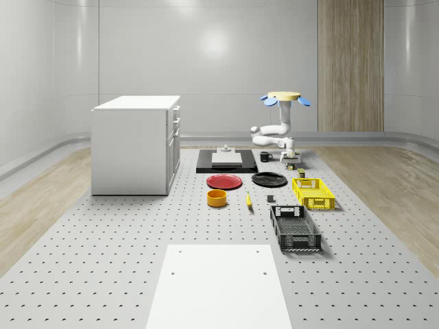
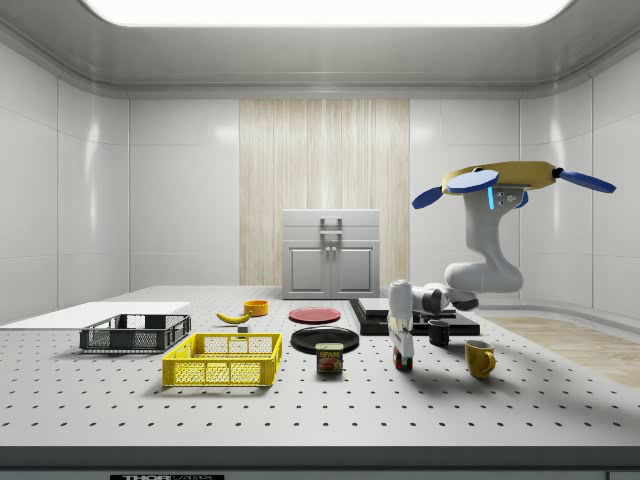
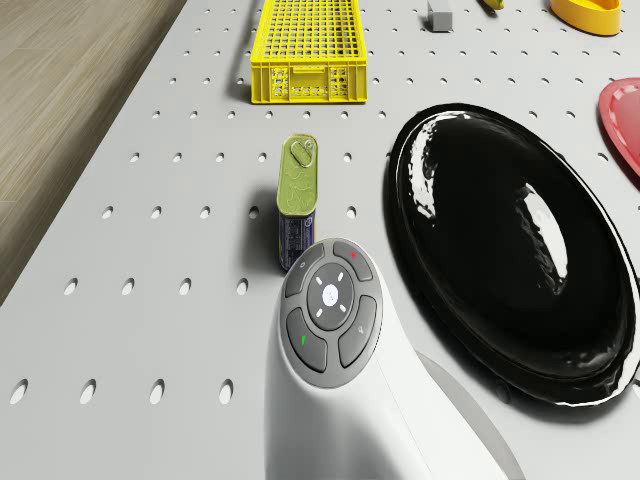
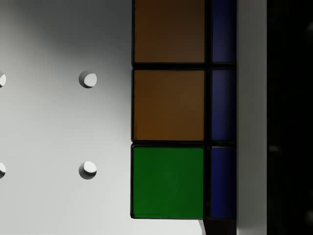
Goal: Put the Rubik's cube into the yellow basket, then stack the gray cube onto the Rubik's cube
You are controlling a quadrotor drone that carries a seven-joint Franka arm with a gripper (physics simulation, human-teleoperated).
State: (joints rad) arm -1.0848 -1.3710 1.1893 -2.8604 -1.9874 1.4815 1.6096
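Right up against your wrist camera sits the Rubik's cube, its orange and green tiles facing you with a blue side next to a pale finger; the perforated counter lies behind it, and you cannot tell from this whether the jaws have clamped on it. Your drone view looks down past the white wrist with its button pad to a small tin can standing beside a black plate, with the yellow basket beyond the can. Your side view has the drone hovering over the counter's right part, arm bent down, the gripper low at the counter between the can and a yellow mug; the basket stands to the left of the can. Your whole-scene view puts the drone above the far right of the counter, the gripper just beyond the basket, and a small gray cube left of that basket.
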